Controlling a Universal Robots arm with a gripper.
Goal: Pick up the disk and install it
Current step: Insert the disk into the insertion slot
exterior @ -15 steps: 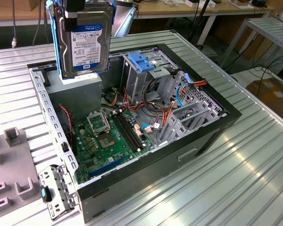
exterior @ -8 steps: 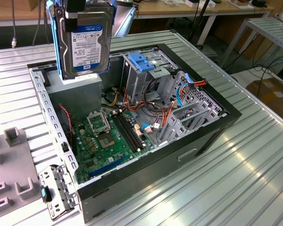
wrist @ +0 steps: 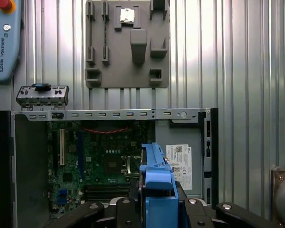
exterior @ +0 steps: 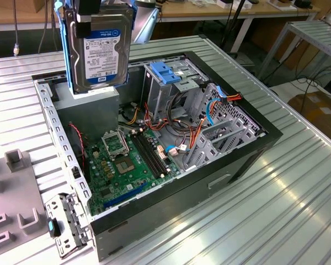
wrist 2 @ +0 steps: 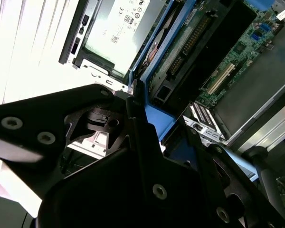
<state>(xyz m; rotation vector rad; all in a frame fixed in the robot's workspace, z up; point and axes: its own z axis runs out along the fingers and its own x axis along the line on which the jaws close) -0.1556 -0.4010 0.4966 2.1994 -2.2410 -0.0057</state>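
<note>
Dark metal disk (exterior: 102, 52), white label with blue band, blue side rails: held upright, clamped in the claw (wrist: 157, 211), raised above the grey power-supply box (exterior: 91, 102) in a corner of the open computer case (exterior: 248, 149) set mid-desk (exterior: 276, 210); green motherboard (exterior: 121, 165) exposed inside.
</note>
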